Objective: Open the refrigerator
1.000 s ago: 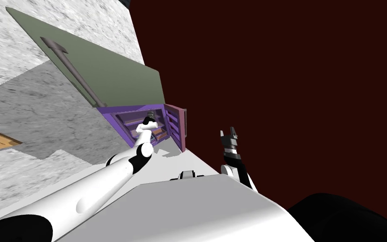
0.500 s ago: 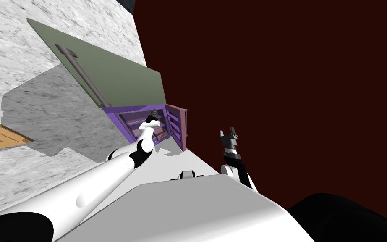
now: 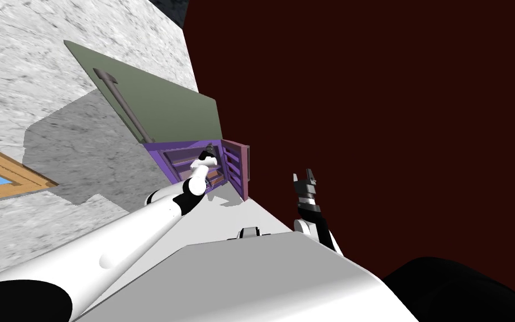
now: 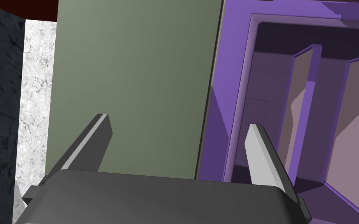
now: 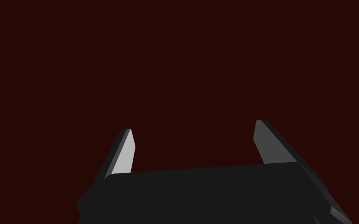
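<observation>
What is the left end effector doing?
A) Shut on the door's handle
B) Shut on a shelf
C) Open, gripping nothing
C: the fingers of the left end effector stand wide apart, with the green door and purple interior beyond them.

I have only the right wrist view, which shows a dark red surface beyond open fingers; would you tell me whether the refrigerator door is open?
Observer: Yes. In the head view the pink door stands swung wide from the purple interior.
Operator: Thank you. Where is the left tool?
Observer: The left tool is open and holds nothing. The seam where the green door meets the purple frame lies ahead, between its fingers.
Operator: And the handle?
Observer: The long grey handle runs along the green door's face, and the left tool is not on it.
</observation>
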